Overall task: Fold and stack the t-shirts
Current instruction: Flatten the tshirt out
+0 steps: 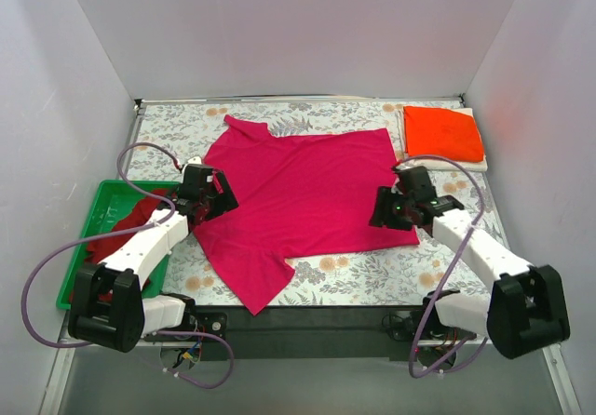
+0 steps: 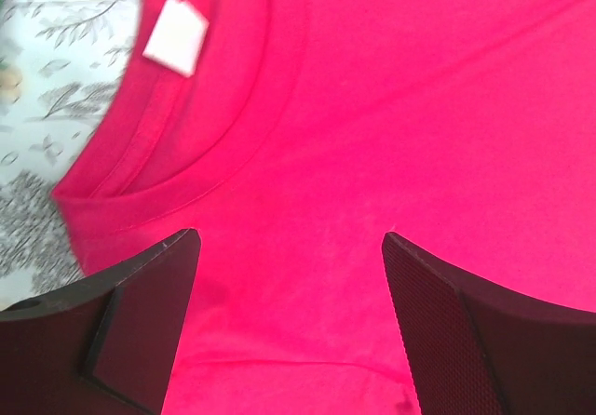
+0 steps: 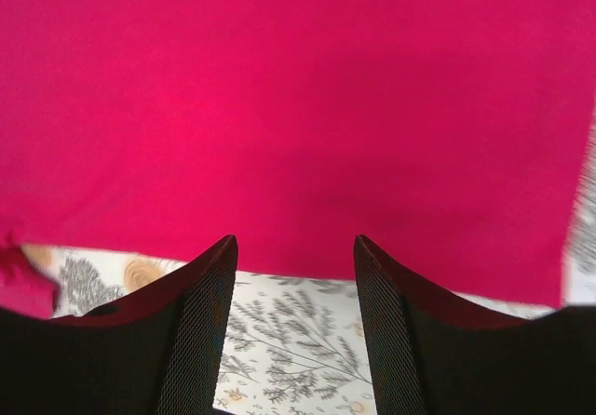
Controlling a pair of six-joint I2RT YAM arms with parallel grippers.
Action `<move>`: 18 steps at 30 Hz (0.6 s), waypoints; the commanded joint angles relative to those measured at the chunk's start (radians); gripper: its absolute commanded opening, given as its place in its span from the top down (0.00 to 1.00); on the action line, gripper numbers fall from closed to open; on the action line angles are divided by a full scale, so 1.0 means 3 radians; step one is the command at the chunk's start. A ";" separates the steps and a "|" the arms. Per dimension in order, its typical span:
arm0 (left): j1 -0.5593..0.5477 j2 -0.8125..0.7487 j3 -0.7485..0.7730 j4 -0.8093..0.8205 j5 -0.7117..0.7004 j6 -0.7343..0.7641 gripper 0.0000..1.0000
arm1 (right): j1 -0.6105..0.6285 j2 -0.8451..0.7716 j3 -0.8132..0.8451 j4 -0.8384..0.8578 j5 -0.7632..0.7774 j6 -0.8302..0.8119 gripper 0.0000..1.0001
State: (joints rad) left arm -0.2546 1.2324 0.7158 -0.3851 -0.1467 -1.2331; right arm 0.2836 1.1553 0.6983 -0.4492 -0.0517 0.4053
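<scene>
- Left hand [image 2: 291, 243] fills the foreground of its wrist view, jaws wide apart with nothing between them, poised above the magenta-pink t-shirt [image 2: 391, 108]. The collar [image 2: 158, 154] and its white label [image 2: 175, 35] lie just beyond the left fingertip.
- Right hand [image 3: 295, 247] also stands open and empty. Its fingertips are at the shirt's hem, with the floral-printed table [image 3: 298, 359] showing between them and the pink cloth stretching away ahead.
- From above, the magenta-pink t-shirt lies spread across the middle of the table, between the two hands: the left hand over its left edge, the right hand at its near right corner.
- An orange-red t-shirt [image 1: 441, 133] lies folded at the far right corner on a folded white t-shirt [image 1: 470, 165], well apart from both hands.
- A darker red t-shirt [image 1: 126, 224] is bunched in the green tray [image 1: 110, 192] on the left, beside the left arm.
</scene>
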 commanded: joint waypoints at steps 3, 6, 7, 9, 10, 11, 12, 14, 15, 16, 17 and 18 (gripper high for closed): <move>0.0015 0.0094 0.0170 -0.0250 -0.0293 -0.0190 0.27 | 0.0466 0.0468 0.0254 0.0500 -0.0042 -0.0200 0.50; 0.0020 0.0400 0.0293 -0.0311 -0.0253 -0.0256 0.27 | 0.0522 0.0861 0.0514 0.0521 -0.0052 -0.0328 0.49; 0.0025 0.0468 0.0313 -0.0332 -0.0242 -0.0277 0.27 | 0.0532 0.0939 0.0576 0.0516 -0.0063 -0.0369 0.49; 0.0041 0.0575 0.0329 -0.0429 -0.0288 -0.0373 0.28 | 0.0542 0.1119 0.0653 0.0460 -0.0058 -0.0390 0.47; 0.0041 0.0627 0.0319 -0.0465 -0.0319 -0.0409 0.28 | 0.0543 0.1149 0.0658 0.0429 -0.0027 -0.0405 0.46; 0.0066 0.0642 0.0309 -0.0536 -0.0359 -0.0455 0.28 | 0.0543 0.1185 0.0623 0.0398 0.0024 -0.0415 0.44; 0.0077 0.0663 0.0273 -0.0572 -0.0375 -0.0537 0.28 | 0.0543 0.1201 0.0592 0.0383 0.0049 -0.0431 0.44; 0.0097 0.0693 0.0237 -0.0664 -0.0370 -0.0619 0.30 | 0.0543 0.1206 0.0526 0.0357 0.0111 -0.0446 0.41; 0.0102 0.0709 0.0217 -0.0695 -0.0360 -0.0685 0.31 | 0.0543 0.1201 0.0455 0.0337 0.0121 -0.0451 0.41; 0.0102 0.0729 0.0181 -0.0726 -0.0350 -0.0721 0.32 | 0.0543 0.1196 0.0413 0.0321 0.0121 -0.0456 0.40; 0.0102 0.0755 0.0166 -0.0787 -0.0340 -0.0757 0.32 | 0.0543 0.1181 0.0378 0.0301 0.0136 -0.0456 0.39; 0.0107 0.0770 0.0145 -0.0818 -0.0324 -0.0808 0.34 | 0.0543 0.1165 0.0317 0.0260 0.0142 -0.0461 0.38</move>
State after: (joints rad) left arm -0.2298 1.4544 0.7769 -0.5640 -0.2230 -1.4063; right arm 0.4408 1.5192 0.8314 -0.3408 -0.0353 0.2867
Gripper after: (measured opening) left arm 0.670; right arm 0.612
